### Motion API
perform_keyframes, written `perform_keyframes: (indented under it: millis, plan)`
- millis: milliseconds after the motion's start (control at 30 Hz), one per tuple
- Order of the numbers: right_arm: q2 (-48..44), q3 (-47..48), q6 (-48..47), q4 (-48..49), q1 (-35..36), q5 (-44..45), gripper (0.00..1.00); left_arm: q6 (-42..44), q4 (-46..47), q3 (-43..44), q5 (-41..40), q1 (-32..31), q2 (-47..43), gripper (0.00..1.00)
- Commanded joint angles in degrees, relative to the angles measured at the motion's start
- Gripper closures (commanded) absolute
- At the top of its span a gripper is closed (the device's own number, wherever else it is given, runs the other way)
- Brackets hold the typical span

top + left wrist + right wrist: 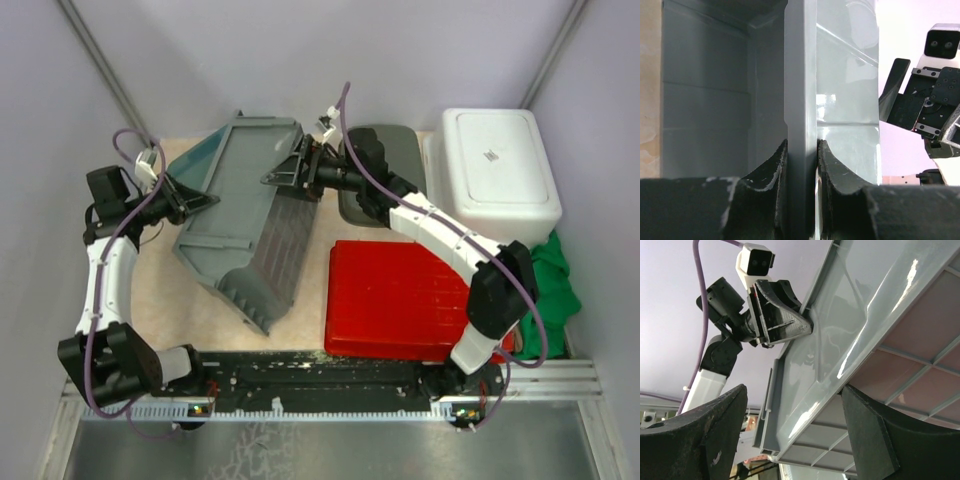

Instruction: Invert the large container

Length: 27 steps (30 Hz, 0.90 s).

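The large grey container (250, 220) is tipped up on its side on the table, its ribbed underside facing right. My left gripper (195, 203) is shut on its left rim; in the left wrist view the jaws (801, 144) clamp a grey wall (800, 75). My right gripper (290, 172) is open at the container's upper right edge. In the right wrist view (794, 390) the container (850, 340) lies between the spread fingers, the right finger (870, 435) touching its ribbed side, the left finger apart from it.
A white bin (495, 170) sits upside down at the back right. A red container (400, 300) lies in front of it, under the right arm. A dark grey tray (395, 150) lies behind the right arm. A green cloth (555, 285) is at the right edge.
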Motion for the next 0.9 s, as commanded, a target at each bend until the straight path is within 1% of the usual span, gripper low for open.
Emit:
perform_keyframes:
  millis: [0,133,267,333,400,667,867]
  plan:
    - [-0.7,7.0,2.2,11.0,5.3,-3.9,0.25,14.9,-12.6,-3.2,-18.1,-1.2,4.9,0.95]
    - [0.3,8.8,2.6,11.5,5.3,-3.7,0.25,15.7,-13.9,-2.1,-19.4,-1.2,4.3,0.93]
    - [2.2,11.0,3.1,11.9,5.7,-3.7,0.25,16.4,-15.0,-1.1,-19.7,-1.2,3.8,0.73]
    - [2.8,12.3,3.1,11.8,6.2,-3.9,0.25,16.5,-15.4,-0.6,-20.3,-1.2,3.7,0.66]
    - [3.3,13.4,3.2,11.9,6.6,-4.0,0.25,16.7,-15.9,0.0,-21.2,-1.2,3.5,0.63]
    - [5.3,16.9,3.1,10.9,7.7,-4.3,0.25,18.0,-17.5,1.5,-24.5,-1.2,3.3,0.57]
    - [6.4,18.6,2.9,10.5,8.1,-4.5,0.25,18.5,-17.8,1.8,-26.3,-1.2,3.5,0.47]
